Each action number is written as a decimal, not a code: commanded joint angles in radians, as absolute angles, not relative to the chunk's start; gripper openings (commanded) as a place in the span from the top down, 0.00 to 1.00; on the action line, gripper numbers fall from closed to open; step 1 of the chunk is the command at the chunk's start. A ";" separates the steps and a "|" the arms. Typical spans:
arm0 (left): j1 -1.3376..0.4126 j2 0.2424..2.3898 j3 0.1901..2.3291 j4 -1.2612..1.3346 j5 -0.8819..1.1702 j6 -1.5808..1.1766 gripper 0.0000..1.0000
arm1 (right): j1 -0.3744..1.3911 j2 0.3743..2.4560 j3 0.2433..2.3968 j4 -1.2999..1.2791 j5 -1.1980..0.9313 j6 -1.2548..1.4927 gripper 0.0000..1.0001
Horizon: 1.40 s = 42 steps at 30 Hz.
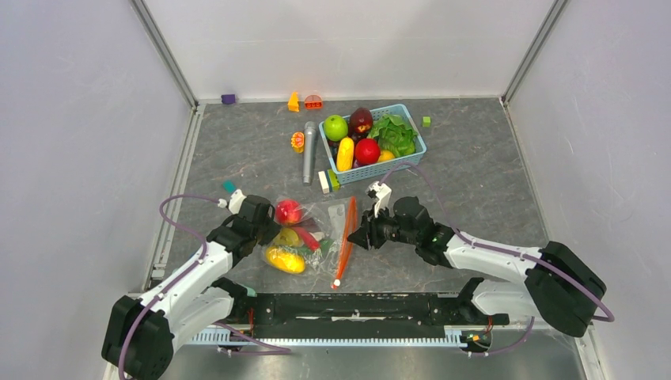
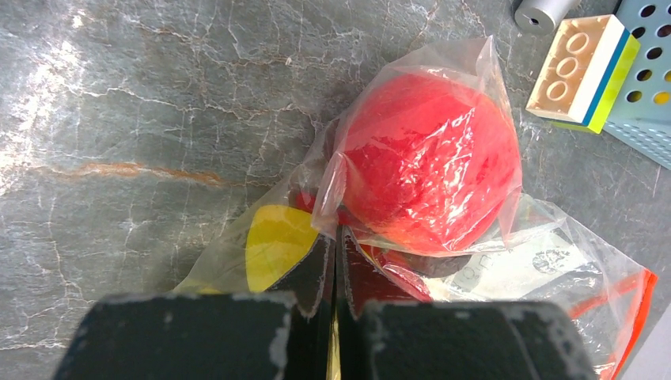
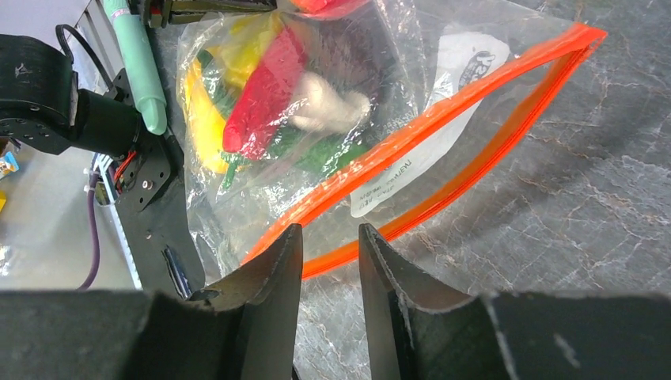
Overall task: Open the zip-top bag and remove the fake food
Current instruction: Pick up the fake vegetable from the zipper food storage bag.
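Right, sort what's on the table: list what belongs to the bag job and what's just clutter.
Job: zip-top bag; fake food inside it; left gripper pinching the bag; right gripper at the orange zip strip.
Clutter: blue basket with green apple and lettuce; grey cylinder; toy block; purple cube.

You can't read the print on the zip-top bag's (image 3: 356, 119) white label (image 3: 392, 182). Its orange strip (image 3: 475, 99) slips behind the right gripper's (image 3: 331, 233) fingers, contact unclear. The left wrist view's right edge crops the basket (image 2: 653, 131).
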<state>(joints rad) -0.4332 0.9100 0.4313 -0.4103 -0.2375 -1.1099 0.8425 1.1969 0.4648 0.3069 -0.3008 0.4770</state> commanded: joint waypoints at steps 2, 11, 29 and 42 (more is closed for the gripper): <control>-0.430 0.899 0.419 -0.381 -0.229 -1.085 0.98 | 0.862 1.231 0.450 0.409 -0.263 0.492 0.63; -0.430 0.905 0.413 -0.359 -0.212 -1.077 0.98 | 0.899 1.298 0.462 0.452 -0.265 0.498 0.63; -0.432 0.915 0.393 -0.326 -0.190 -1.068 0.98 | 0.946 1.395 0.500 0.497 -0.261 0.504 0.63; -0.431 0.924 0.397 -0.324 -0.191 -1.066 0.98 | 0.946 1.323 0.467 0.458 -0.214 0.479 0.63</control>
